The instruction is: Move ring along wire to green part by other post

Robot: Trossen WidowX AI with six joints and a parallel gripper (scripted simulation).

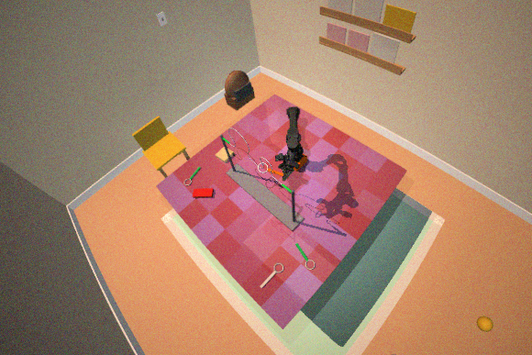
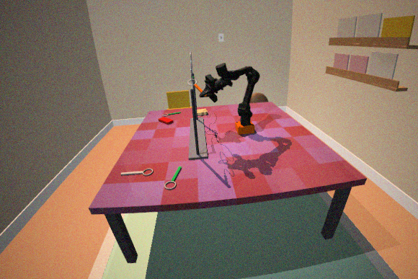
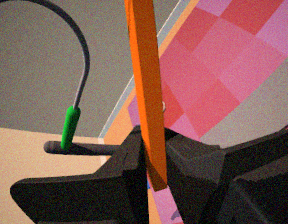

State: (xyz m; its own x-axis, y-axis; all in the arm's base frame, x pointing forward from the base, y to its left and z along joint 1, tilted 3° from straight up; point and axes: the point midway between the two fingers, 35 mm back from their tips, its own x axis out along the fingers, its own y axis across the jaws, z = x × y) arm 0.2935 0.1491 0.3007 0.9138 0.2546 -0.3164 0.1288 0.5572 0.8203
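My gripper (image 1: 285,175) (image 2: 203,94) (image 3: 145,129) is shut on the orange handle (image 1: 275,172) (image 2: 198,88) (image 3: 147,75), near its end. The white ring (image 1: 258,167) (image 2: 188,82) is raised at the grey middle stretch of the wire and appears to be around it; the exact gap is too small to tell. In the top view, one green part (image 1: 286,188) is beside the right post (image 1: 293,207), the other green part (image 1: 226,140) beside the left post (image 1: 228,154). The wrist view shows a green part (image 3: 70,127) and the curved grey wire (image 3: 86,55); the ring is outside it.
The posts stand on a grey base (image 1: 263,198). On the table lie a red block (image 1: 203,193) (image 2: 166,120), a beige block (image 1: 224,154) (image 2: 202,112), two loose green-handled rings (image 1: 194,172) (image 1: 301,251) and a white-handled ring (image 1: 269,279) (image 2: 132,173).
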